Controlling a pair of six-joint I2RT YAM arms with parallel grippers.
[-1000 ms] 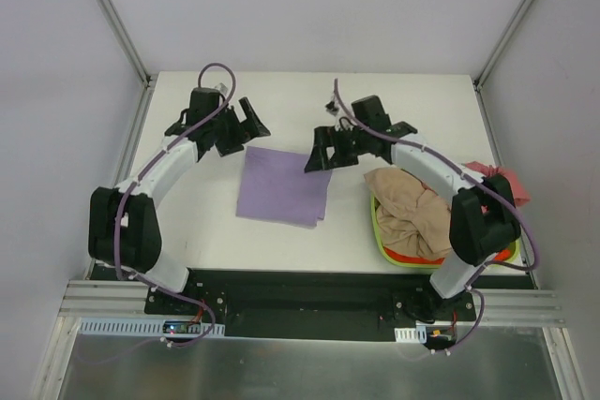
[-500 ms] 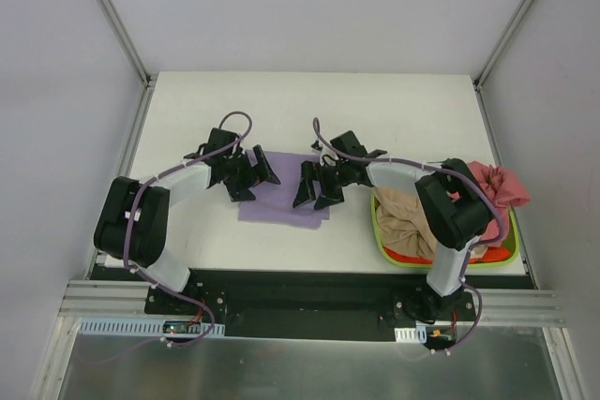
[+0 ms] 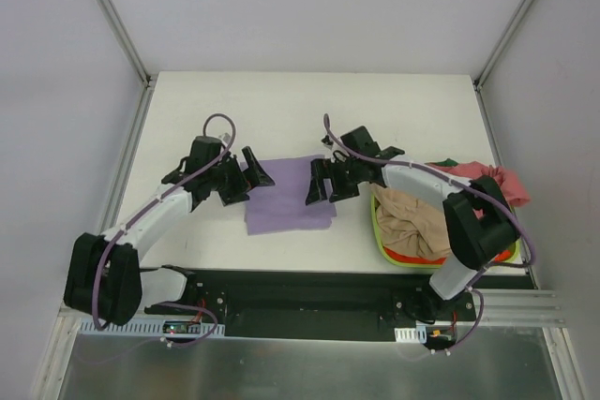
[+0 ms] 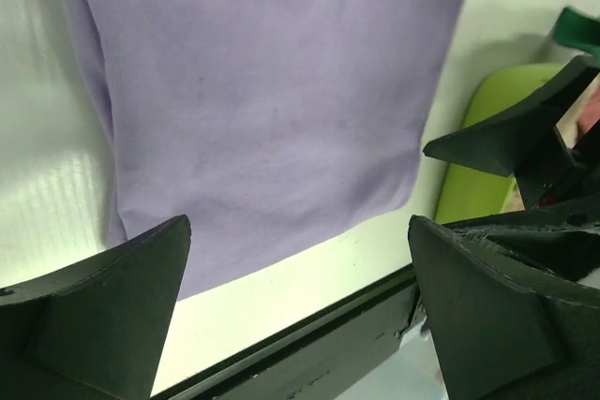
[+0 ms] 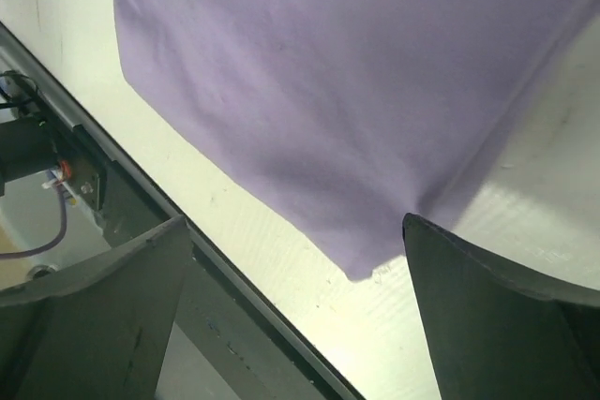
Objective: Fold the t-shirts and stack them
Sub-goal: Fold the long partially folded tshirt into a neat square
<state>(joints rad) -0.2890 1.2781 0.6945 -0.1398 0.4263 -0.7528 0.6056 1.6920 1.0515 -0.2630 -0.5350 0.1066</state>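
Observation:
A folded lavender-purple t-shirt (image 3: 289, 196) lies flat on the white table near its front edge. It fills the left wrist view (image 4: 272, 100) and the right wrist view (image 5: 356, 81). My left gripper (image 3: 247, 177) is open and empty at the shirt's left edge. My right gripper (image 3: 324, 186) is open and empty at the shirt's right edge. A tan-beige t-shirt (image 3: 410, 215) lies crumpled in the basket. A pinkish-red t-shirt (image 3: 499, 183) hangs over the basket's far right side, with a bit of dark green cloth (image 3: 448, 164) beside it.
The lime-green plastic basket (image 3: 379, 231) stands at the table's right front, with something orange-red (image 3: 412, 257) low inside it. Its rim shows in the left wrist view (image 4: 469, 147). The black front rail (image 3: 300, 283) runs along the near edge. Frame posts stand at the far corners.
Both grippers have moved lower and toward the front, by the shirt's left and right edges. The shirt now lies flatter and a little nearer the front edge than a second ago.

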